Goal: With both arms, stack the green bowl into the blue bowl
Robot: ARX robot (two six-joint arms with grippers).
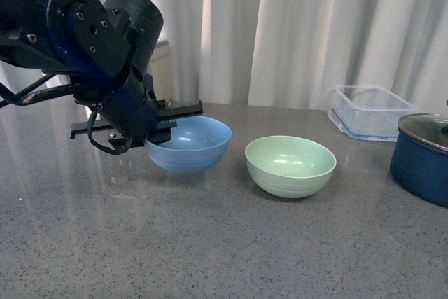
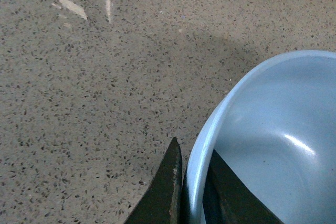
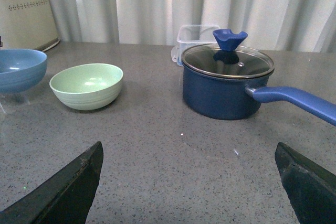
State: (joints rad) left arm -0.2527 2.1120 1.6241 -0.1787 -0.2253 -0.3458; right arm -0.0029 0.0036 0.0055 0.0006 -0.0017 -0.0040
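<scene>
Between the green bowl (image 3: 86, 86) and pot (image 3: 220, 90) the counter (image 3: 157, 145) seemingly lies open.

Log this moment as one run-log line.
left gripper: shut on blue bowl rim | right gripper: open, empty | green bowl: on table, untouched | stack: not done

White curtains (image 1: 315, 26) behind grey speckled countertop (image 1: 210, 243)
</scene>
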